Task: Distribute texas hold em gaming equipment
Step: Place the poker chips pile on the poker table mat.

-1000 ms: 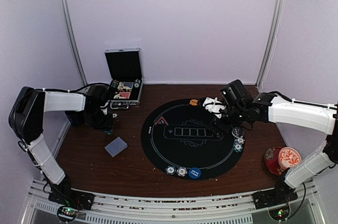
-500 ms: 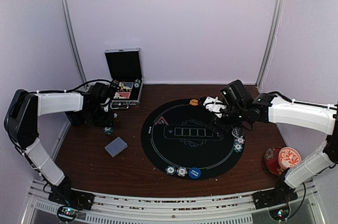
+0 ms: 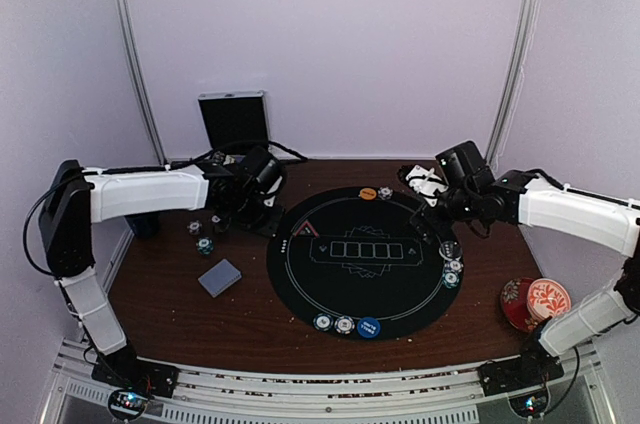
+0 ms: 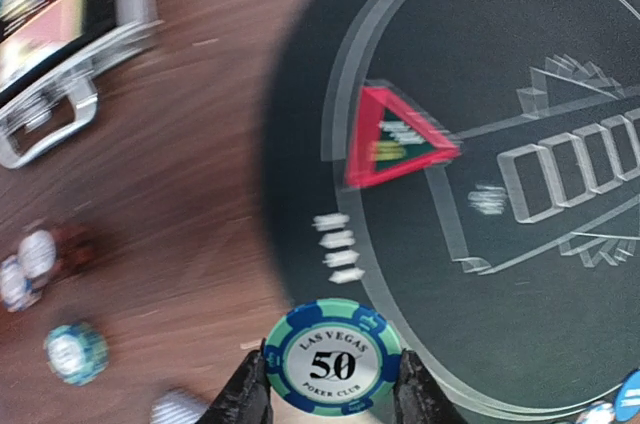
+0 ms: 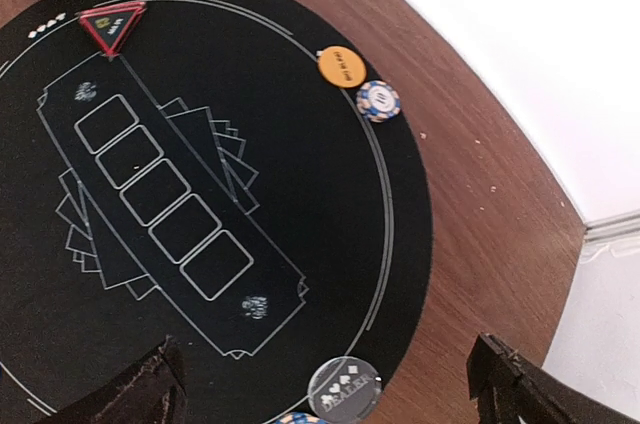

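My left gripper [image 4: 332, 376] is shut on a teal and blue "50" poker chip [image 4: 334, 354], held edge to edge above the left rim of the round black mat [image 3: 360, 289]; it also shows in the top view [image 3: 260, 214]. The red triangle marker [image 4: 395, 136] lies on the mat just beyond. My right gripper [image 3: 432, 212] hangs wide open and empty over the mat's right side, above the clear dealer disc [image 5: 344, 387]. An orange button [image 5: 340, 66] and a chip [image 5: 378, 100] lie at the far rim. A blue button [image 3: 369, 327] and two chips [image 3: 333, 324] lie at the near rim.
The grey-blue card deck [image 3: 220, 277] and loose chips [image 3: 205, 244] lie on the wood left of the mat. The open metal case [image 4: 70, 54] stands at the back left. A red floral cup and saucer [image 3: 535, 301] sit at the right front. Chips [image 3: 452, 272] lie at the mat's right rim.
My left arm has swung right from the loose chips by the case to the mat's left edge, carrying the teal chip. My right gripper has drawn back a little to the right.
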Controlling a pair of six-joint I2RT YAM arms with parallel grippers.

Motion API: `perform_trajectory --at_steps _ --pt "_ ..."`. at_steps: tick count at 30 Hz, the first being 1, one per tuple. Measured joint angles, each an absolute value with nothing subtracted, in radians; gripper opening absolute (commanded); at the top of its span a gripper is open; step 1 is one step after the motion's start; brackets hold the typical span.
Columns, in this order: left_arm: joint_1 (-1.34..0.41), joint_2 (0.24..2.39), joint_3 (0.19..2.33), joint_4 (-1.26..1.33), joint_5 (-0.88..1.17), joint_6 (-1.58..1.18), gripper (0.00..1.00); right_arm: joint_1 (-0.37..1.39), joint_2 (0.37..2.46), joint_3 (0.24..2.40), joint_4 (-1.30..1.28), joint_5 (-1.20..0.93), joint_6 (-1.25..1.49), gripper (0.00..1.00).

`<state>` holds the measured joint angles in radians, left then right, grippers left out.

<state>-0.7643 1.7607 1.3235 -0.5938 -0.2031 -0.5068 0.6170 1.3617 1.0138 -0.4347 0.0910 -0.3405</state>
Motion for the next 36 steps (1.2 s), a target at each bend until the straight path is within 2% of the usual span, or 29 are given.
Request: perform_trajectory --at_steps 6,12,20,22,26,31,36 --pt "-0.902 1.978 1.496 -0.599 -0.205 -0.523 0.23 0.519 1.295 1.012 -0.421 0.096 -0.324 1.00" --pt "-0.973 2.150 1.647 -0.602 -0.200 -0.522 0.23 0.498 1.270 1.009 -0.405 0.107 -0.313 1.00" --pt "-1.010 2.254 1.730 -0.609 -0.192 -0.522 0.25 0.498 1.270 1.007 -0.398 0.110 -0.310 1.00" --pt "-1.010 2.260 1.730 -0.611 -0.189 -0.522 0.36 0.498 1.270 1.007 -0.398 0.110 -0.311 1.00" --pt "-1.010 2.263 1.730 -0.610 -0.187 -0.521 0.69 0.498 1.270 1.007 -0.398 0.109 -0.311 1.00" --pt "-1.010 2.263 1.737 -0.614 -0.189 -0.523 0.97 0.498 1.272 1.007 -0.399 0.092 -0.313 1.00" --pt "-1.010 2.251 1.758 -0.643 -0.223 -0.531 0.98 0.498 1.286 1.007 -0.409 0.046 -0.315 1.00"
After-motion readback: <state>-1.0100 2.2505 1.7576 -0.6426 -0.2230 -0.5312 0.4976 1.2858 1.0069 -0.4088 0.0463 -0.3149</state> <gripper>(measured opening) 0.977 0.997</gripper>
